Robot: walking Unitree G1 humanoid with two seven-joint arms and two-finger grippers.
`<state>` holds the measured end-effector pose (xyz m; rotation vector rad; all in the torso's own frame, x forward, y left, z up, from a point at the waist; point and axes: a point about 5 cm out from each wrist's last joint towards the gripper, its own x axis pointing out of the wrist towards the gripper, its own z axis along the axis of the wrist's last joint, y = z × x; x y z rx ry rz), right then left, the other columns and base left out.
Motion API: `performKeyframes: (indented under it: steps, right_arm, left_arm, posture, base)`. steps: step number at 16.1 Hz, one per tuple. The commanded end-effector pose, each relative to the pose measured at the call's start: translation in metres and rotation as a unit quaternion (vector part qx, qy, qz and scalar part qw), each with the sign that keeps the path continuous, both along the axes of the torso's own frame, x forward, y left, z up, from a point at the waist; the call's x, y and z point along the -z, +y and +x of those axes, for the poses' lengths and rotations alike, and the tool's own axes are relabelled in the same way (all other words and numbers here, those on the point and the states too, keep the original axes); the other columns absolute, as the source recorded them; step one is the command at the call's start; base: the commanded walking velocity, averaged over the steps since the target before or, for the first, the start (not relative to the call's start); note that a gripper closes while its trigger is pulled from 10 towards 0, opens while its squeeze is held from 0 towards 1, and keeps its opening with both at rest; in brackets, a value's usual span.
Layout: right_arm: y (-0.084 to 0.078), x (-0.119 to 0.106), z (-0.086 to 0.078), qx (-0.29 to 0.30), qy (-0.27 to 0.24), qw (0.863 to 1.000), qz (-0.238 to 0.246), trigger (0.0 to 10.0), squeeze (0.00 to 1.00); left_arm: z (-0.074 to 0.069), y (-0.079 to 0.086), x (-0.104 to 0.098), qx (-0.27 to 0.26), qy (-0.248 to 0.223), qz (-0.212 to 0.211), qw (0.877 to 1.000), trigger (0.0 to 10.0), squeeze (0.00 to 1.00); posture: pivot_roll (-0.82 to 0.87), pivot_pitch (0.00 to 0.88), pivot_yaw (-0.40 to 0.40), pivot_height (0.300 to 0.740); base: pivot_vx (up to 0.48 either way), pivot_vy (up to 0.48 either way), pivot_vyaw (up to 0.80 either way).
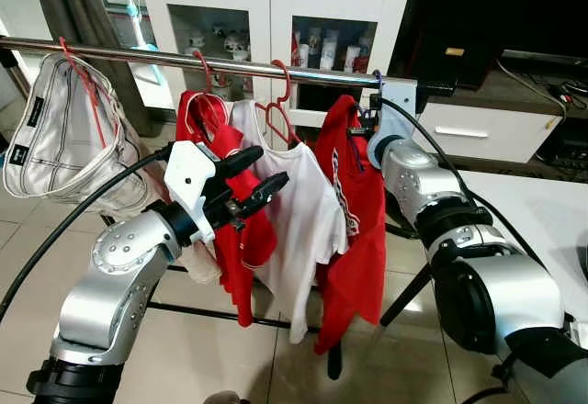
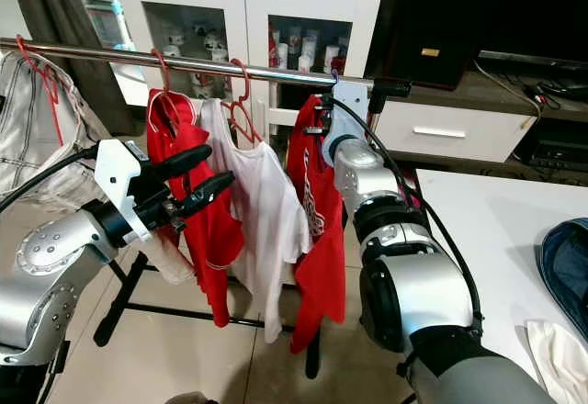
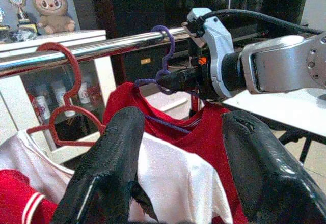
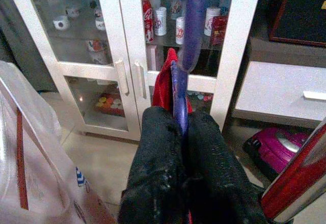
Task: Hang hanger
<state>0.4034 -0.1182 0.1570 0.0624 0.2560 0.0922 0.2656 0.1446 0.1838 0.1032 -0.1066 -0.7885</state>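
Observation:
A metal rail (image 1: 230,62) runs across in front of me. A purple hanger (image 3: 165,56) has its hook over the rail near the right end and carries a red shirt (image 1: 354,211). My right gripper (image 4: 181,119) is shut on the hanger's neck just under the hook. My left gripper (image 1: 271,167) is open, held in front of a white shirt (image 1: 299,220) and another red shirt (image 1: 239,239), holding nothing. Both of those hang on red hangers (image 1: 276,110).
A pale grey garment (image 1: 64,138) hangs at the rail's left end. A white glass-door cabinet (image 1: 266,18) stands behind the rack. A white table (image 1: 542,211) with a blue garment (image 2: 565,257) is at my right. The rack's black legs (image 1: 184,308) cross the tiled floor.

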Motion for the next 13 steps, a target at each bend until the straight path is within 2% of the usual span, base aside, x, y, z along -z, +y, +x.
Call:
performKeyframes:
  steps: [1, 4, 7, 8, 9, 10, 12, 13]
  right_arm:
    - [-0.008, 0.014, -0.005, 0.009, 0.025, 1.000, 0.006, 10.0, 1.00]
    - [-0.011, 0.003, -0.005, -0.019, -0.015, 0.999, -0.030, 10.0, 1.00]
    - [-0.018, -0.007, -0.028, -0.076, -0.058, 0.995, -0.043, 10.0, 1.00]
    - [-0.020, -0.012, -0.038, -0.093, -0.078, 0.992, -0.033, 10.0, 1.00]
    - [-0.025, -0.022, -0.057, -0.116, -0.118, 0.986, -0.017, 10.0, 1.00]
    - [-0.029, -0.027, -0.076, -0.128, -0.141, 0.982, -0.006, 10.0, 1.00]
    - [-0.028, -0.025, -0.103, -0.130, -0.158, 0.978, 0.036, 10.0, 1.00]
    - [-0.028, -0.016, -0.113, -0.114, -0.150, 0.981, 0.044, 10.0, 1.00]
  left_arm:
    - [0.003, 0.001, -0.001, 0.000, 0.001, -0.002, 1.000, 10.0, 0.00]
    - [0.003, 0.002, 0.007, -0.012, 0.014, -0.003, 1.000, 10.0, 0.00]
    - [-0.003, 0.007, 0.017, -0.038, 0.031, -0.002, 0.999, 10.0, 0.00]
    - [-0.004, 0.010, 0.022, -0.065, 0.037, 0.008, 0.997, 10.0, 0.00]
    - [-0.004, 0.018, 0.028, -0.113, 0.041, 0.016, 0.993, 10.0, 0.00]
    - [-0.006, 0.022, 0.030, -0.135, 0.043, 0.017, 0.990, 10.0, 0.00]
    - [-0.008, 0.025, 0.032, -0.162, 0.053, 0.009, 0.985, 10.0, 0.00]
    - [-0.009, 0.026, 0.034, -0.170, 0.057, 0.007, 0.984, 10.0, 0.00]
  posture:
    - [0.07, 0.000, -0.002, 0.740]
    - [0.06, 0.000, -0.001, 0.740]
    - [0.04, 0.000, 0.011, 0.740]
    - [0.03, 0.000, 0.013, 0.740]
    - [0.03, 0.000, 0.013, 0.740]
    - [0.02, 0.000, 0.006, 0.740]
    - [0.01, 0.000, 0.001, 0.740]
    - [0.01, 0.000, -0.003, 0.740]
  base:
    - [0.000, 0.000, 0.00]
    - [0.000, 0.000, 0.00]
    - [0.000, 0.000, 0.00]
    - [0.000, 0.000, 0.00]
    - [0.000, 0.000, 0.00]
    - [0.000, 0.000, 0.00]
    - [0.000, 0.000, 0.00]
    - [0.000, 0.296, 0.00]
